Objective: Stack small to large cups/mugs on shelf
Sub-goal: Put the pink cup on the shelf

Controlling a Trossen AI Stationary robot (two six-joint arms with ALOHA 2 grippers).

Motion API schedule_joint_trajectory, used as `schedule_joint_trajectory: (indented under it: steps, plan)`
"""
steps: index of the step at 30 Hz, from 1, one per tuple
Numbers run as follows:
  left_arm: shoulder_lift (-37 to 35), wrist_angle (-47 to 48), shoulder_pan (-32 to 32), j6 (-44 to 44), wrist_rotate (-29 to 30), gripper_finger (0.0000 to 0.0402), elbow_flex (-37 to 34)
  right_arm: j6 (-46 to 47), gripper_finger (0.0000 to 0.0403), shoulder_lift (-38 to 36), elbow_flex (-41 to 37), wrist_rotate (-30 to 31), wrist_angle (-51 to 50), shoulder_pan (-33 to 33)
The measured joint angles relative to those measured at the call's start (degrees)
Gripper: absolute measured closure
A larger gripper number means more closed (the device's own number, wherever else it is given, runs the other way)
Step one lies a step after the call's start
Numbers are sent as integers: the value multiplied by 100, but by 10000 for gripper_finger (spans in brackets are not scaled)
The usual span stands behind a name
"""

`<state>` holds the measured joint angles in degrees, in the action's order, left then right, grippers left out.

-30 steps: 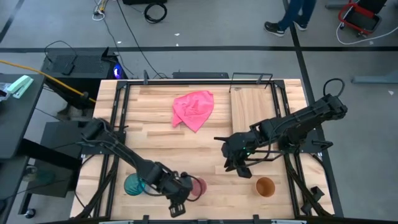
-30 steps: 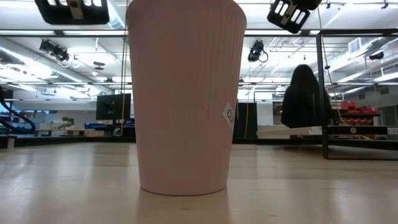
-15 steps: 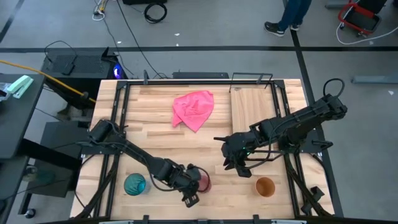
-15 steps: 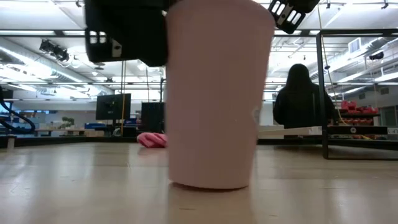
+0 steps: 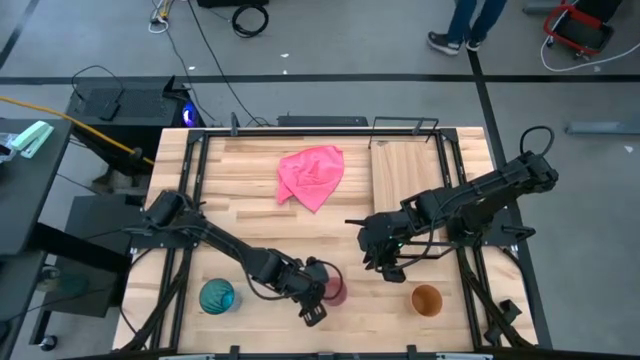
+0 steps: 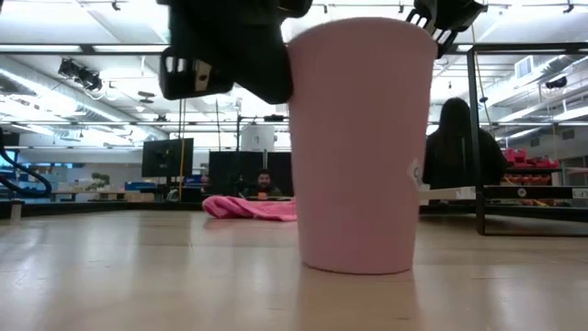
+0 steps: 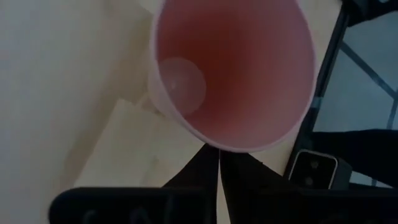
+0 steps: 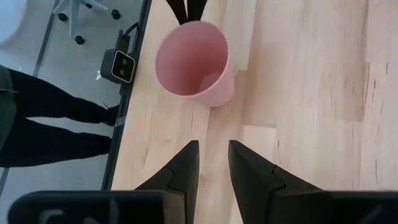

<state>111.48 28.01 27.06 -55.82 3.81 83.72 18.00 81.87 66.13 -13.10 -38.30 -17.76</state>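
The short pink cup (image 5: 334, 290) stands upright on its base on the tabletop near the front edge; it also fills the low view (image 6: 363, 147). My left gripper (image 5: 321, 294) is shut, right against the cup's left side. My right gripper (image 5: 385, 264) hovers to the far right of the cup, open by a narrow gap and empty; the cup lies ahead of it in its wrist view (image 8: 194, 62). The teal cup (image 5: 217, 296) stands at the front left and the orange cup (image 5: 427, 299) at the front right. The shelf board (image 5: 405, 170) lies at the far right. My left gripper has its shut fingertips (image 7: 214, 163) against the pink cup's outer wall just below the rim (image 7: 217, 148), on the side toward the table's left. The fingers come slanting down from the left. The cup stays upright with its base on the table.
A crumpled pink cloth (image 5: 312, 175) lies at the far middle of the table. Black frame rails (image 5: 190, 180) run along both table sides. A person (image 6: 455, 147) stands in the room behind.
My left gripper has moved toward the table's right edge, away from the teal cup, with its shut fingers behind the pink cup. The pink cup has slid along the table to the right and stayed upright.
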Motion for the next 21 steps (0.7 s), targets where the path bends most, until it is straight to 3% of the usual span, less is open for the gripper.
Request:
schedule_joint_trajectory:
  steps: [21]
  plan:
    - [0, -472, -919, 998, 7, 374, 0, 7, 309, 0, 0, -2, -189, 281]
